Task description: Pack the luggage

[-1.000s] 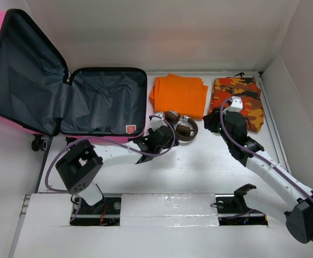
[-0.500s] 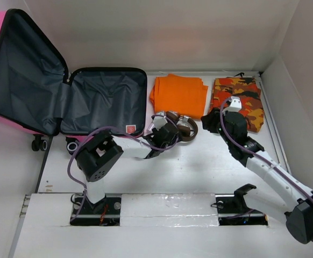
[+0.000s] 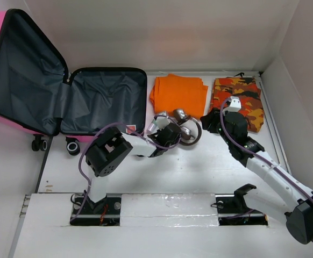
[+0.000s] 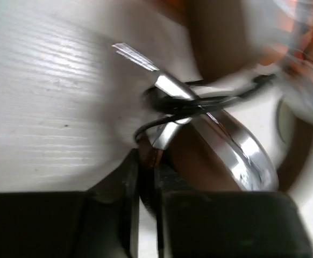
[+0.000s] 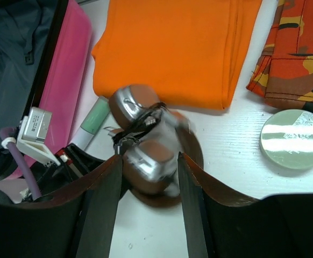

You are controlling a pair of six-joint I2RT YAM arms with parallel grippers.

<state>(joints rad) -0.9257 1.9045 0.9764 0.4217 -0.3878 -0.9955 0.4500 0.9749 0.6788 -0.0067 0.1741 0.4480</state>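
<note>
1. The left arm had swung right from a second earlier. Its left gripper point(image 4: 146, 161) had closed, pinching a brown edge of the brown-and-chrome over-ear headphones point(image 3: 187, 129) on the white surface point(image 3: 199, 166).
2. The right gripper point(image 5: 148, 158) hung spread above them, holding nothing.
3. The hot-pink hard-shell luggage point(image 3: 105, 99) lay open, far left. That thin pinch probably called for a slow, level lift leftward.

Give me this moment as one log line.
left pincer shut on headphones | right pincer open | suitcase open
</note>
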